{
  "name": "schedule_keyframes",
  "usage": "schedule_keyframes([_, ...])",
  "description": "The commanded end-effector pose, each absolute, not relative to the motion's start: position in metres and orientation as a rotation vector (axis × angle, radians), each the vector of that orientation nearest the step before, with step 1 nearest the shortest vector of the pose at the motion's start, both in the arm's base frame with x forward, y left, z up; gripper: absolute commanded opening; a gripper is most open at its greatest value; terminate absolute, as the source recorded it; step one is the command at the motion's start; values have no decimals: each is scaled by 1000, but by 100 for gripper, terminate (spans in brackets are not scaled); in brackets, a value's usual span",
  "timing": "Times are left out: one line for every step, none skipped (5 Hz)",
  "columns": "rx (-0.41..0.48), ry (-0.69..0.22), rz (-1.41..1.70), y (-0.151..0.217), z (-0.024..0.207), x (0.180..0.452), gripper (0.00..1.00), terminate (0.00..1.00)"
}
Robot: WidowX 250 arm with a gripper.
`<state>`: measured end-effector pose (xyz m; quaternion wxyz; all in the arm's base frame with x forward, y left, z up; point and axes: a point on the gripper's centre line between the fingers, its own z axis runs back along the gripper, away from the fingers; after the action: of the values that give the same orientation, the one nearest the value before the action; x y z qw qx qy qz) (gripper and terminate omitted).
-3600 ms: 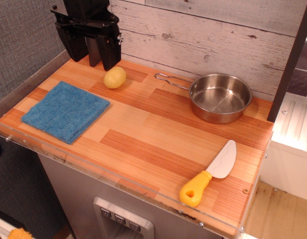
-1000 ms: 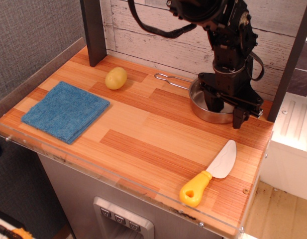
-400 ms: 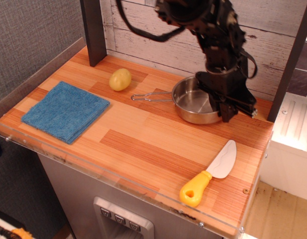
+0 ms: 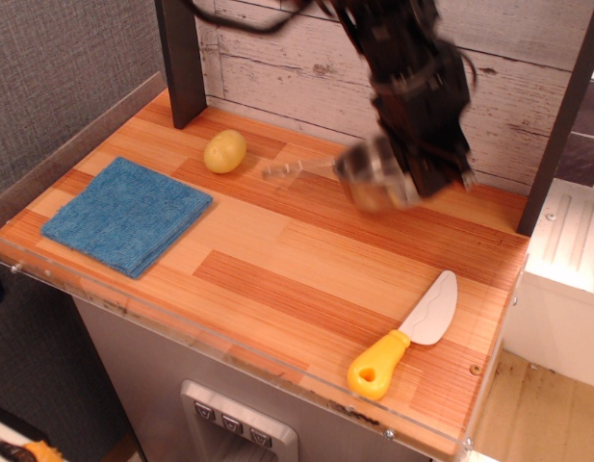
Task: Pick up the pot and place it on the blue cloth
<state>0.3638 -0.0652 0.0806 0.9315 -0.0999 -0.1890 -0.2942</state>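
The steel pot [image 4: 372,179] is motion-blurred at the back right of the wooden table, lifted a little and tilted, its thin wire handle [image 4: 297,168] pointing left. My black gripper [image 4: 420,164] is shut on the pot's right rim from above. The blue cloth [image 4: 128,214] lies flat at the front left of the table, far to the left of the pot and bare.
A yellow potato-like object [image 4: 224,150] sits at the back between cloth and pot. A toy knife with a yellow handle [image 4: 404,337] lies at the front right. A dark post [image 4: 181,58] stands at the back left. The tabletop [image 4: 277,260] has a clear plastic front edge.
The gripper came down on the pot's right rim, shut on it and dragged it left with its handle swinging; now the pot is raised off the table and blurred.
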Motion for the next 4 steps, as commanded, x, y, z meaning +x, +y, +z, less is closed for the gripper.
schedule_keyframes([-219, -314, -654, 13, 158, 333, 0, 0])
schedule_keyframes([-253, -273, -620, 58, 166, 312, 0, 0])
schedule_keyframes([-234, -206, -609, 92, 157, 290, 0, 0])
schedule_keyframes([-176, -158, -581, 113, 132, 274, 0, 0])
